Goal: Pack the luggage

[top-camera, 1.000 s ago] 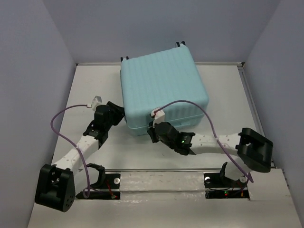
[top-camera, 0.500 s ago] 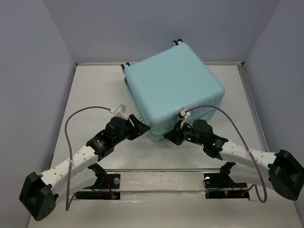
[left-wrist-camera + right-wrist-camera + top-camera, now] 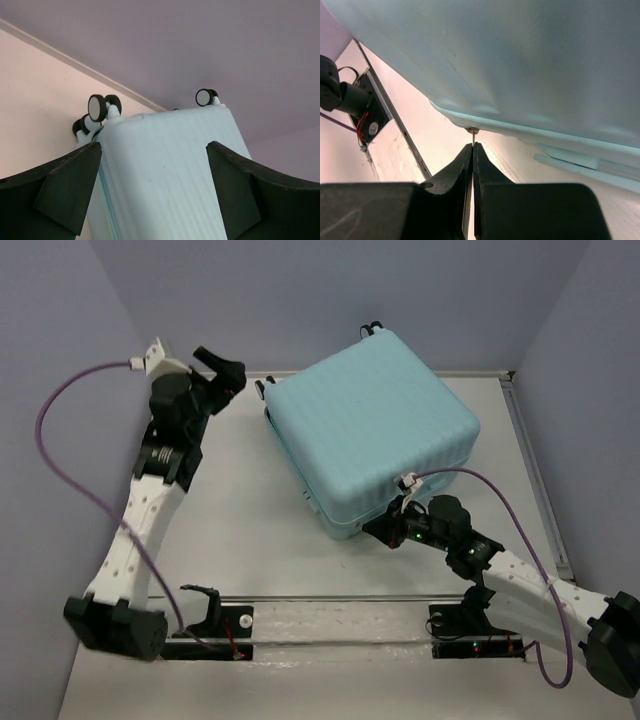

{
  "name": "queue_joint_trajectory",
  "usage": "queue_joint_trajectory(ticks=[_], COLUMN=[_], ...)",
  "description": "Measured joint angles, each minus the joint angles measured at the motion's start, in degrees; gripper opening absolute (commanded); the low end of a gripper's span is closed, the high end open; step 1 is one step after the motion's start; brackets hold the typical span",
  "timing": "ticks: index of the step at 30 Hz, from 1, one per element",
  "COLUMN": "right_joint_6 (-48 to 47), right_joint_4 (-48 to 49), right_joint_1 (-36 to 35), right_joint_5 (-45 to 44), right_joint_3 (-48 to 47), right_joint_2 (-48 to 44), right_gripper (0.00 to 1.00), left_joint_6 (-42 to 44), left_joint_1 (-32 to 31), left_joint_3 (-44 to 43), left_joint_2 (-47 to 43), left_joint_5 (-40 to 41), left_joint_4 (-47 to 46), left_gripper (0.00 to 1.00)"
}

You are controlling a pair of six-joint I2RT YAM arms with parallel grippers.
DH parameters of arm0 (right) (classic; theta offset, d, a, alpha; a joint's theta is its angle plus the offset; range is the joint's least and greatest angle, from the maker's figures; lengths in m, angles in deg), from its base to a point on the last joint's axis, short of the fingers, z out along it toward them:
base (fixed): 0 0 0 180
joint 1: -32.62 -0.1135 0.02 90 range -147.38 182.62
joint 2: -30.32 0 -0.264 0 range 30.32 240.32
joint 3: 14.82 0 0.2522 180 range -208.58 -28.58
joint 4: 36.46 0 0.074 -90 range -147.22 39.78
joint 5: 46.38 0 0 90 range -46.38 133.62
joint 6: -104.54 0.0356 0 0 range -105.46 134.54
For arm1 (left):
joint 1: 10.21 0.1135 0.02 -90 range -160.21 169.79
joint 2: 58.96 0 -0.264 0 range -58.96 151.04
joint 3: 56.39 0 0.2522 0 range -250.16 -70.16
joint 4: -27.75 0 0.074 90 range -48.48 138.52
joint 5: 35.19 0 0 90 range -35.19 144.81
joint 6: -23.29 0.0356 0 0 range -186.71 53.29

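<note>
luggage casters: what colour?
Black caster wheels with white side discs. The left wrist view shows them best.

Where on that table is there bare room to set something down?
The widest bare patch of table lies between the left arm and the luggage. A narrower strip runs between the luggage and the right wall. Crowded: the luggage's near corner, where the right gripper sits.
</note>
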Motion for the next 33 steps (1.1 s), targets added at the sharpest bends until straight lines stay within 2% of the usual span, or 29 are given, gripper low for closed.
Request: queue_joint_trajectory(ticks=[2,6,10,14,20,22,23,25,26,27,28,30,33], right_joint_6=[0.07,0.09,-0.07,-0.33,-0.66,-0.74,-0.74,-0.74,-0.74,-1.09,-1.73,-2.19,-2.78], right_joint_4=[-0.24,-0.50,-0.90,-1.49,-1.77,-1.73,-1.73,-1.73,-1.70,-1.70,-1.64,-1.84,-1.42], right_joint_1=[0.00,0.02,0.02,0.20,0.33,0.33,0.33,0.33,0.33,0.33,0.33,0.28,0.28], right_joint_5=[0.74,1.99,2.78,3.17,3.21,3.23,3.37,3.48,3.56,3.69,3.85,3.80,3.72], right_joint_3=[-0.04,-0.17,-0.37,-0.44,-0.46,-0.66,-0.79,-0.98,-1.05,-1.09,-1.09,-1.09,-1.09], right_joint_2=[1.25,2.40,2.25,1.57,1.95,2.71,3.15,3.63,3.76,3.96,4.02,3.91,4.09], right_gripper=[0.07,0.07,0.07,0.07,0.07,0.07,0.07,0.07,0.07,0.07,0.07,0.07,0.07], left_joint_6=[1.40,1.55,-2.25,-6.23,-14.32,-18.67,-21.24,-25.51,-27.56,-29.68,-32.20,-35.52,-35.71], left_joint_1=[4.83,8.17,10.05,11.19,10.97,10.67,10.80,11.30,11.37,11.39,11.61,13.33,13.62], left_joint_3=[-10.64,-25.20,-29.33,-36.11,-36.33,-33.16,-31.32,-27.54,-25.73,-24.17,-23.12,-22.32,-22.23], left_joint_2=[13.90,38.53,56.28,65.05,66.84,66.79,66.79,66.79,66.79,66.79,66.79,65.75,63.01], left_joint_5=[-6.75,-17.53,-27.28,-33.62,-39.26,-40.19,-40.44,-40.76,-40.15,-38.97,-35.85,-36.83,-35.85], left_joint_4=[-2.51,-3.34,-2.71,-3.54,-14.16,-21.79,-25.68,-30.58,-33.77,-36.48,-39.80,-42.27,-41.18], left_gripper=[0.99,0.99,0.99,0.99,0.99,0.83,0.62,0.39,0.21,0.12,0.06,0.06,0.06])
